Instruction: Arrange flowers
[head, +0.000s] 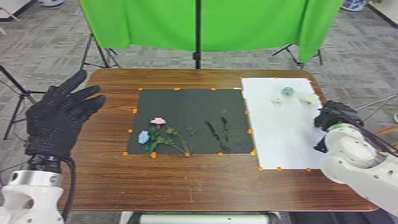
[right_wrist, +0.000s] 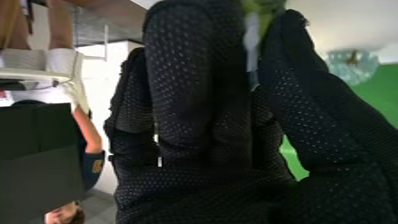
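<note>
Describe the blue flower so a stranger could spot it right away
On the brown table, find the dark mat. The blue flower lies near its lower left corner in the head view, just below the pink flower; it's the only blue one.

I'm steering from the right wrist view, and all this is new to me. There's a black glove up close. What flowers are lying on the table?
Observer: A pink flower and a blue flower lie on the left part of a dark mat.
Operator: How lovely! Is anything else on that mat, over on its right half?
Observer: Yes, two dark green stems lie there side by side, pointing roughly away from the robot.
Operator: And where is the robot's other hand, the left one?
Observer: The left hand is out at the left side of the table, with its fingers straight.
</note>
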